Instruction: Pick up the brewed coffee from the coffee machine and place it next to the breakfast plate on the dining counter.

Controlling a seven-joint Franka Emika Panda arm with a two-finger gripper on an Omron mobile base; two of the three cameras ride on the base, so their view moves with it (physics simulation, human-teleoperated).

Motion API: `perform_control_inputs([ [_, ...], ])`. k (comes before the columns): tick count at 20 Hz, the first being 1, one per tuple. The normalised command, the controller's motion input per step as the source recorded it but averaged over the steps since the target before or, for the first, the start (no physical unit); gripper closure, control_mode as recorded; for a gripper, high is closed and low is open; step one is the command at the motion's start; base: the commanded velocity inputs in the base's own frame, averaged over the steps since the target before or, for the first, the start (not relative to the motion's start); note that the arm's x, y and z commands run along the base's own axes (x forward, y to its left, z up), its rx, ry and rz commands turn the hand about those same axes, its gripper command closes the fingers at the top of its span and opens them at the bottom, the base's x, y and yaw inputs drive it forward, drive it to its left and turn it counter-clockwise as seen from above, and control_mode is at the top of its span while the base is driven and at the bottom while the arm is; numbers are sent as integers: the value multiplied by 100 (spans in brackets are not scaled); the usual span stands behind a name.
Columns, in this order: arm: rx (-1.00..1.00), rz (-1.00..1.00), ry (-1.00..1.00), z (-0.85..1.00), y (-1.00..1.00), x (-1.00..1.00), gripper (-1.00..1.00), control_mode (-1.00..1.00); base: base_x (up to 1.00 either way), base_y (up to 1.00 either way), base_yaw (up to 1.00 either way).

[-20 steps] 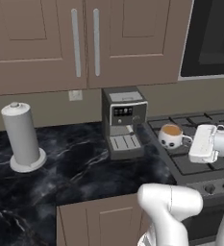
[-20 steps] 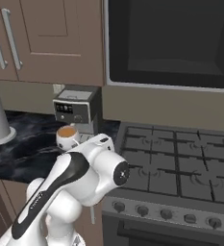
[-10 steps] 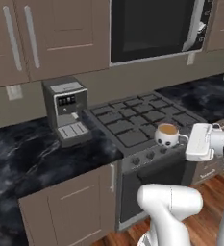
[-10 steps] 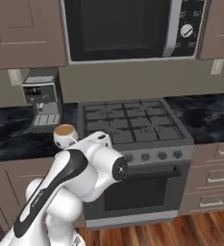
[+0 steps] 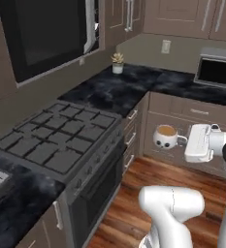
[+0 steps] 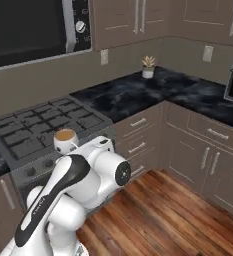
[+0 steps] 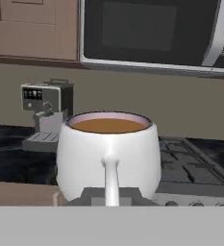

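Note:
The brewed coffee (image 5: pixel 164 137), a round white cup with a brown surface, hangs in the air above the wooden floor in front of the stove. My gripper (image 5: pixel 183 142) is shut on its side handle. In the right base view the brewed coffee (image 6: pixel 65 141) sits just above my white arm. In the hand view the brewed coffee (image 7: pixel 108 153) is upright and close, its handle pinched by my gripper (image 7: pixel 111 194). The coffee machine (image 7: pixel 46 113) stands behind it on the black counter, left of the stove. The breakfast plate and the dining counter are out of view.
A gas stove (image 5: pixel 61 135) with an oven below is on the left, under a black built-in microwave (image 5: pixel 41 34). A corner counter (image 5: pixel 134 89) carries a small potted plant (image 5: pixel 117 62) and a countertop oven (image 5: pixel 216 70). Wooden floor (image 5: pixel 134 203) lies ahead.
The whole picture has swung right as the camera moved: the coffee machine has slid off to the left and the corner counter has come in. The cup stays held in the gripper.

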Motion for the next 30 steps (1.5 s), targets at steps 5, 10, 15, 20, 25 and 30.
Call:
perform_control_inputs([
  [5,0,0,0,0,0,0,100,100,0,0,-89],
  [10,0,0,0,0,0,0,100,100,0,0,-88],
  [15,0,0,0,0,0,0,100,100,0,-1,-87],
  [20,0,0,0,0,0,0,100,100,0,-6,-84],
  [25,0,0,0,0,0,0,100,100,0,-9,-83],
  [30,0,0,0,0,0,0,100,100,17,-13,-76],
])
